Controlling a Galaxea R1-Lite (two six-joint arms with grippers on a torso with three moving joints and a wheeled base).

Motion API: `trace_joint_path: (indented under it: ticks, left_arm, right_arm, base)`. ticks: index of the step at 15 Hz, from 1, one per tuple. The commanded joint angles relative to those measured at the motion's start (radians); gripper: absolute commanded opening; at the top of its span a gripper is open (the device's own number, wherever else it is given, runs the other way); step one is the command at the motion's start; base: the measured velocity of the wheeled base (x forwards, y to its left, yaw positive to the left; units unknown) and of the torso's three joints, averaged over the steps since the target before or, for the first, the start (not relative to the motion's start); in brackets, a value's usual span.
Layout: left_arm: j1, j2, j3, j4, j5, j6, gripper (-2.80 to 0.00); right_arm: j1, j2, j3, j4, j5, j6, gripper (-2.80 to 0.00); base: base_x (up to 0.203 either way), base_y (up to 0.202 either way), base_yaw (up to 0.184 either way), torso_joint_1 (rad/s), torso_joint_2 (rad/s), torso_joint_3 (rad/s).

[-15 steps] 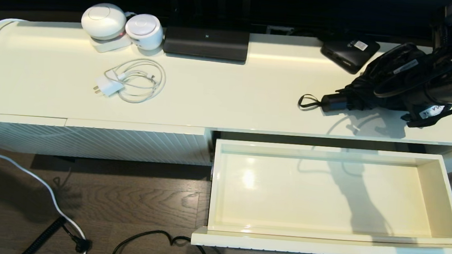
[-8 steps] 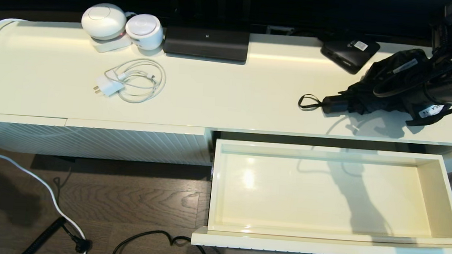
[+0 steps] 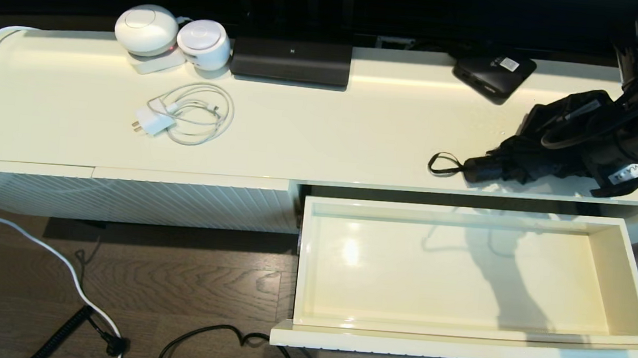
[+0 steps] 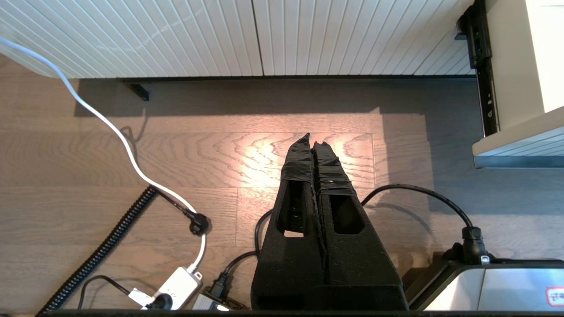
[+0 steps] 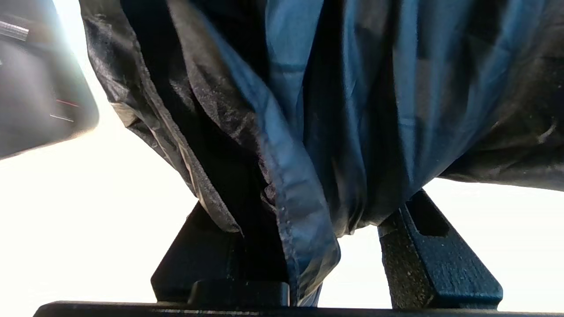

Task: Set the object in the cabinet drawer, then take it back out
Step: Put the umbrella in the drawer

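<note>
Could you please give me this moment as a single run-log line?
right pincer: shut on umbrella, above cabinet top near front edge | drawer: open, empty | left pincer: shut, parked above floor

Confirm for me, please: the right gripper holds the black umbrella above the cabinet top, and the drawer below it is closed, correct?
Not quite: the drawer is pulled fully open and holds nothing, as the head view shows. The rest stands: the right gripper is clamped on the black umbrella above the cabinet top, near its front edge.
</note>
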Motion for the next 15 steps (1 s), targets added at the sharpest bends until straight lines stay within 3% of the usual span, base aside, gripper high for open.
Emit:
trace_joint_path:
  ticks: [1, 6, 8, 15]
  left_arm:
    - [0.001, 0.000, 0.000, 0.000, 0.000, 0.000, -2.80]
    - [0.000, 0.000, 0.000, 0.000, 0.000, 0.000, -2.80]
    - [0.001, 0.000, 0.000, 0.000, 0.000, 0.000, -2.80]
    - [0.001, 0.000, 0.000, 0.000, 0.000, 0.000, -2.80]
  right_arm:
    - [0.006, -0.053, 0.014, 0.049, 0.002, 0.012, -2.80]
    - [0.045, -0.161, 0.128, 0.181, 0.059, 0.053, -2.80]
    - [0.045, -0.202, 0.179, 0.214, 0.146, 0.091, -2.80]
    - [0.034, -0.230, 0.306, 0.225, 0.259, 0.127, -2.80]
  base:
    - [0.000, 0.000, 0.000, 0.000, 0.00, 0.000]
    - [0.000, 0.000, 0.000, 0.000, 0.00, 0.000]
    - [0.000, 0.000, 0.000, 0.000, 0.00, 0.000]
    - [0.000, 0.000, 0.000, 0.000, 0.00, 0.000]
